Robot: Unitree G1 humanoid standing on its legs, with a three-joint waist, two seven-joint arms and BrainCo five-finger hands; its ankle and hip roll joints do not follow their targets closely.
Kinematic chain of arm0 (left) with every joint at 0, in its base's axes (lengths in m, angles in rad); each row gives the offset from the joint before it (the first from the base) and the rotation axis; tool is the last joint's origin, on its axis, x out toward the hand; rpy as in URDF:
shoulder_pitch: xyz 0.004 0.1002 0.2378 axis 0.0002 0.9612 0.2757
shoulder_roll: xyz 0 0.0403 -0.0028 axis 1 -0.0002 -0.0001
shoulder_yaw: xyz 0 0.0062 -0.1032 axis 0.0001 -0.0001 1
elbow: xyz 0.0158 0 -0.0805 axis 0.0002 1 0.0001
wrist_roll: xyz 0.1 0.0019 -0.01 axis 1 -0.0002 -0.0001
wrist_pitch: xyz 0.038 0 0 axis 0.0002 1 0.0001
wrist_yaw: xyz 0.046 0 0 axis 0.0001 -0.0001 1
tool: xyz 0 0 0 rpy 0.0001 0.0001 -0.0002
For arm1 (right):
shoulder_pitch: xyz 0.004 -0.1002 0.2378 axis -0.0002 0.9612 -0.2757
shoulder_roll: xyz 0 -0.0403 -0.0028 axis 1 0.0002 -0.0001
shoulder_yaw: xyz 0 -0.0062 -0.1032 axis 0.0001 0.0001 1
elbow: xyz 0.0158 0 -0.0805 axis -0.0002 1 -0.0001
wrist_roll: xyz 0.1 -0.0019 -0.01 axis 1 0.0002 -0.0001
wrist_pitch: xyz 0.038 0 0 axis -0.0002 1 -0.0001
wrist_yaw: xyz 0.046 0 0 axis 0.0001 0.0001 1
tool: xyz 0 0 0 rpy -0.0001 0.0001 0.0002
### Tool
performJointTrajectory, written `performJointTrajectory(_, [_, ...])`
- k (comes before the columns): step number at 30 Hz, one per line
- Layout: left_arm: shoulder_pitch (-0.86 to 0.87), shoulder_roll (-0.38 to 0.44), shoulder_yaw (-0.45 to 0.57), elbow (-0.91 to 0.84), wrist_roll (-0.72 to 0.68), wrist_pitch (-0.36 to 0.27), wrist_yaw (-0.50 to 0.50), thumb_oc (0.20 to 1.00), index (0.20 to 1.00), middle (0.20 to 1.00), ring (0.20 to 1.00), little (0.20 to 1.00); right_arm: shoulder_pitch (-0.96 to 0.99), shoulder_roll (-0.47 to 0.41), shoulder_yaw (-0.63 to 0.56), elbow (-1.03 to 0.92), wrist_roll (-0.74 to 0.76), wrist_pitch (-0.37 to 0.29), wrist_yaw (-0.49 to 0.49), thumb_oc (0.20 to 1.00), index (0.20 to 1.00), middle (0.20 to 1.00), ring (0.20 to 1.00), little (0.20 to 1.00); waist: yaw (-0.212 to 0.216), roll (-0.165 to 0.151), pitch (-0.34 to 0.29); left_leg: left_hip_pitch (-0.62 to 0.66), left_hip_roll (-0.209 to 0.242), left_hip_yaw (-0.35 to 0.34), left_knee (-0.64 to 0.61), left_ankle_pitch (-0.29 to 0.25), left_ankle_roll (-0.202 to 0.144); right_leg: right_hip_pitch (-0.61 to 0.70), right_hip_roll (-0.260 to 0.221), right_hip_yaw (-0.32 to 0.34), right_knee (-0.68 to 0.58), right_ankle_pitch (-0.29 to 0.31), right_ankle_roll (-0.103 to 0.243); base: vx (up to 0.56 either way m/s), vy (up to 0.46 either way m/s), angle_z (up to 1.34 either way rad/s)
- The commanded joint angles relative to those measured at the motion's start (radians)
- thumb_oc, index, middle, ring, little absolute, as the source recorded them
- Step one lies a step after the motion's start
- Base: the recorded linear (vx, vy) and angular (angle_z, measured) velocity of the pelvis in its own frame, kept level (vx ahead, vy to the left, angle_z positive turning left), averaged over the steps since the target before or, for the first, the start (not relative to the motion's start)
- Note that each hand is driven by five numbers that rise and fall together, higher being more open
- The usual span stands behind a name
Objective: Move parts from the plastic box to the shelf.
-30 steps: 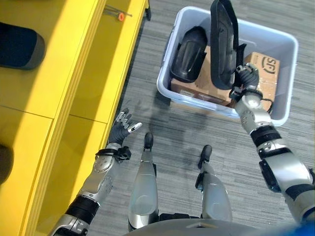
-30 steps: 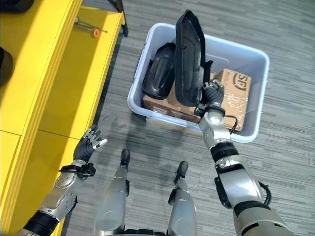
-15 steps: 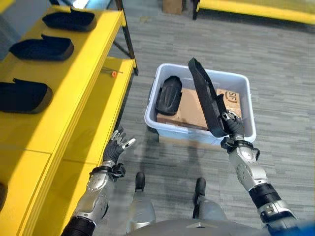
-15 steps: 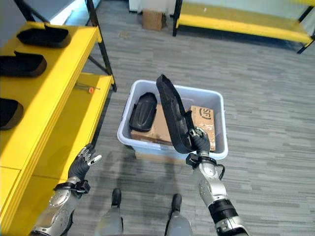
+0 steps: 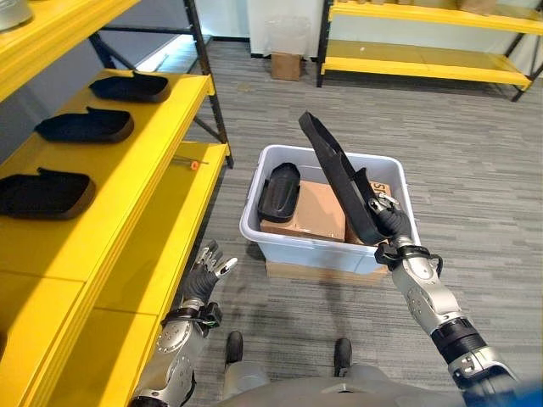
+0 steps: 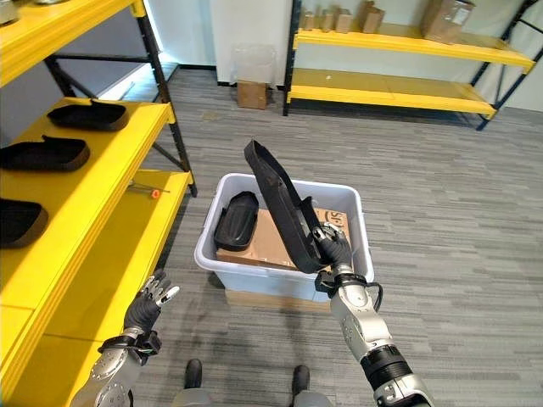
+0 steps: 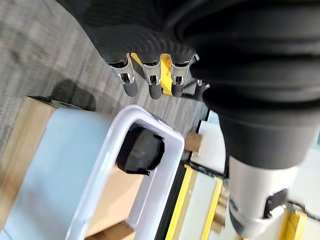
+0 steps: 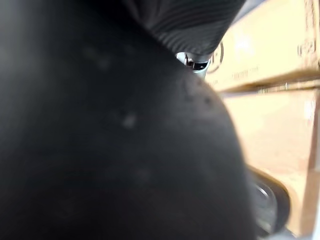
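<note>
Grey plank floor underfoot, with a yellow shelf (image 5: 127, 182) running along the robot's left and more yellow racking against the far wall. Near the middle of the floor, a pale plastic box (image 5: 327, 246) resting on a flat cardboard slab. Inside the box, one black moulded part (image 5: 278, 188) lying at the shelf-side end on brown cardboard boxes (image 5: 310, 208). Lifted above the box rim, a long black part (image 5: 339, 174), tilted with its upper end leaning toward the shelf, lower end clamped in the right hand (image 5: 386, 222), fingers curled round it. Already on the shelf's middle level, four black parts (image 5: 85, 125) in a row, well apart.

Left hand (image 5: 208, 270) low beside the shelf's lower level, fingers straight and spread, holding nothing.

Step in hand, by the look of it: carrying the picked part from box to shelf. Next move likely calls for swinging the part across to the shelf side, levelling it out, and setting it in a free stretch of the yellow board without clipping the shelf edge or the black upright post (image 5: 208, 72).
</note>
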Motion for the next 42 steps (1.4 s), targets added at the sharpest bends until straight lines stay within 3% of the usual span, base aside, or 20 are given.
performJointTrajectory(1, [-0.047,0.041,-0.005,-0.03,0.007,-0.044,-0.005,1.0,1.0,1.0,1.0,1.0,-0.106,-0.018,-0.068,-0.065,0.016,-0.082,0.003,0.2,0.2,0.2,0.2,0.2,0.02,-0.034,0.053,-0.01,-0.049,0.026,0.074,0.143,-0.038,-0.072,-0.113,-0.021,0.194,-0.156,0.02,-0.21,-0.109,1.46])
performJointTrajectory(2, [-0.051,0.036,-0.006,-0.035,0.013,-0.043,-0.01,1.0,1.0,1.0,1.0,1.0,-0.079,-0.021,-0.074,-0.082,0.019,-0.085,0.01,0.2,0.2,0.2,0.2,0.2,0.016,-0.047,0.057,0.003,-0.045,0.065,0.147,0.087,-0.018,-0.08,-0.139,-0.053,0.195,-0.14,0.013,-0.15,-0.063,1.08])
performJointTrajectory(4, [-0.051,0.036,-0.006,-0.035,0.013,-0.043,-0.01,1.0,1.0,1.0,1.0,1.0,-0.078,-0.021,-0.074,-0.083,0.018,-0.085,0.01,0.2,0.2,0.2,0.2,0.2,0.014,-0.047,0.054,-0.003,-0.046,0.062,0.148,0.088,-0.017,-0.082,-0.138,-0.055,0.192,-0.137,0.013,-0.07,-0.024,0.81])
performJointTrajectory(5, [-0.055,0.03,-0.01,-0.039,0.015,-0.043,-0.016,1.0,1.0,1.0,1.0,1.0,-0.067,-0.022,-0.077,-0.093,0.015,-0.086,0.011,0.2,0.2,0.2,0.2,0.2,0.01,-0.051,0.055,0.009,-0.047,0.071,0.203,0.054,-0.01,-0.08,-0.15,-0.073,0.19,-0.13,0.011,-0.05,0.007,0.72])
performJointTrajectory(6, [-0.063,0.023,-0.021,-0.047,0.015,-0.042,-0.018,1.0,1.0,1.0,1.0,1.0,-0.034,-0.011,-0.084,-0.114,0.026,-0.091,0.013,0.2,0.2,0.2,0.2,0.2,0.004,-0.054,0.059,0.035,-0.065,0.068,0.248,-0.033,-0.004,-0.067,-0.169,-0.093,0.194,-0.133,0.017,-0.05,0.062,0.58])
performJointTrajectory(11, [-0.077,0.022,-0.046,-0.063,0.018,-0.036,-0.031,1.0,1.0,1.0,1.0,1.0,0.053,0.006,-0.115,-0.17,0.014,-0.075,0.022,0.2,0.2,0.2,0.2,0.2,-0.009,-0.044,0.057,0.065,-0.124,0.096,0.201,-0.128,0.029,-0.018,-0.246,-0.117,0.199,-0.088,0.064,0.06,0.211,0.65])
performJointTrajectory(21, [-0.089,0.083,0.01,-0.083,0.07,-0.057,-0.012,1.0,1.0,1.0,1.0,1.0,0.029,0.054,-0.122,-0.176,-0.017,-0.073,0.013,0.2,0.2,0.2,0.2,0.2,0.047,-0.094,0.049,-0.029,-0.285,0.052,0.27,-0.184,0.07,0.048,-0.391,-0.188,0.088,0.097,0.142,0.0,0.212,0.29])
performJointTrajectory(24, [-0.108,0.1,0.018,-0.079,0.099,-0.059,-0.011,1.0,1.0,1.0,1.0,1.0,0.059,0.067,-0.132,-0.191,0.0,-0.071,0.024,0.2,0.2,0.2,0.2,0.2,0.036,-0.1,0.022,-0.036,-0.328,0.018,0.249,-0.177,0.09,0.049,-0.397,-0.131,0.082,0.157,0.148,0.06,0.185,0.52])
performJointTrajectory(25, [-0.116,0.111,0.025,-0.079,0.104,-0.067,-0.008,1.0,1.0,1.0,1.0,1.0,0.082,0.075,-0.136,-0.207,0.024,-0.074,0.035,0.2,0.2,0.2,0.2,0.2,0.002,-0.087,0.009,-0.021,-0.335,-0.028,0.192,-0.152,0.104,0.011,-0.322,0.046,0.099,0.154,0.124,0.07,0.153,1.02])
performJointTrajectory(26, [-0.116,0.111,0.025,-0.079,0.104,-0.067,-0.008,1.0,1.0,1.0,1.0,1.0,0.082,0.075,-0.136,-0.207,0.024,-0.074,0.036,0.2,0.2,0.2,0.2,0.2,0.002,-0.088,0.006,-0.024,-0.336,-0.027,0.189,-0.148,0.105,0.006,-0.323,0.048,0.099,0.155,0.124,0.07,0.147,1.05])
performJointTrajectory(28, [-0.126,0.109,0.025,-0.066,0.114,-0.067,-0.003,1.0,1.0,1.0,1.0,1.0,0.105,0.072,-0.138,-0.219,0.034,-0.071,0.044,0.2,0.2,0.2,0.2,0.2,-0.022,-0.074,0.008,-0.004,-0.347,-0.06,0.147,-0.123,0.117,-0.021,-0.222,0.182,0.14,0.092,0.104,0.07,0.163,0.82])
performJointTrajectory(29, [-0.129,0.103,0.024,-0.069,0.116,-0.065,-0.005,1.0,1.0,1.0,1.0,1.0,0.119,0.068,-0.141,-0.23,0.041,-0.071,0.049,0.2,0.2,0.2,0.2,0.2,-0.035,-0.067,0.006,0.006,-0.35,-0.073,0.128,-0.107,0.123,-0.032,-0.161,0.22,0.163,0.02,0.088,0.12,0.25,0.69])
performJointTrajectory(30, [-0.133,0.091,0.018,-0.071,0.126,-0.057,-0.008,1.0,1.0,1.0,1.0,1.0,0.132,0.064,-0.142,-0.23,0.053,-0.072,0.058,0.2,0.2,0.2,0.2,0.2,-0.054,-0.061,0.003,0.022,-0.36,-0.1,0.112,-0.089,0.135,-0.062,-0.038,0.271,0.213,-0.086,0.056,0.12,0.211,0.7])
performJointTrajectory(31, [-0.13,0.084,0.015,-0.069,0.131,-0.053,-0.012,1.0,1.0,1.0,1.0,1.0,0.14,0.062,-0.142,-0.232,0.057,-0.074,0.064,0.2,0.2,0.2,0.2,0.2,-0.057,-0.067,0.001,0.026,-0.37,-0.104,0.112,-0.084,0.139,-0.062,0.017,0.274,0.225,-0.118,0.034,0.1,0.14,0.88])
performJointTrajectory(32, [-0.13,0.084,0.015,-0.07,0.131,-0.053,-0.012,1.0,1.0,1.0,1.0,1.0,0.141,0.062,-0.142,-0.232,0.058,-0.074,0.064,0.2,0.2,0.2,0.2,0.2,-0.058,-0.068,0.003,0.03,-0.371,-0.105,0.112,-0.086,0.138,-0.06,0.016,0.273,0.23,-0.123,0.033,0.05,0.05,0.91])
performJointTrajectory(34, [-0.108,0.064,0.012,-0.074,0.141,-0.048,-0.019,1.0,1.0,1.0,1.0,1.0,0.163,0.056,-0.142,-0.243,0.069,-0.082,0.071,0.2,0.2,0.2,0.2,0.2,-0.068,-0.089,-0.008,0.045,-0.415,-0.143,0.111,-0.076,0.144,-0.052,0.128,0.313,0.218,-0.147,-0.013,0.06,0.045,0.64])
performJointTrajectory(36, [-0.081,0.054,0.015,-0.074,0.143,-0.054,-0.019,1.0,1.0,1.0,1.0,1.0,0.183,0.05,-0.135,-0.255,0.065,-0.081,0.08,0.2,0.2,0.2,0.2,0.2,-0.071,-0.104,-0.015,0.054,-0.438,-0.158,0.113,-0.074,0.144,-0.025,0.154,0.332,0.164,-0.136,-0.032,0.04,0.015,0.59])
performJointTrajectory(37, [-0.076,0.048,0.02,-0.083,0.139,-0.053,-0.018,1.0,1.0,1.0,1.0,1.0,0.186,0.05,-0.132,-0.26,0.075,-0.078,0.081,0.2,0.2,0.2,0.2,0.2,-0.063,-0.108,-0.017,0.058,-0.448,-0.157,0.117,-0.073,0.143,-0.012,0.129,0.306,0.145,-0.125,-0.022,0.01,-0.024,0.2])
performJointTrajectory(42, [-0.039,0.029,0.026,-0.104,0.127,-0.053,-0.025,1.0,1.0,1.0,1.0,1.0,0.174,0.034,-0.116,-0.248,0.07,-0.061,0.088,0.2,0.2,0.2,0.2,0.2,-0.053,-0.105,-0.045,0.068,-0.444,-0.135,0.118,-0.085,0.147,0.031,0.128,0.315,0.069,-0.102,-0.021,0.0,-0.023,-0.05])
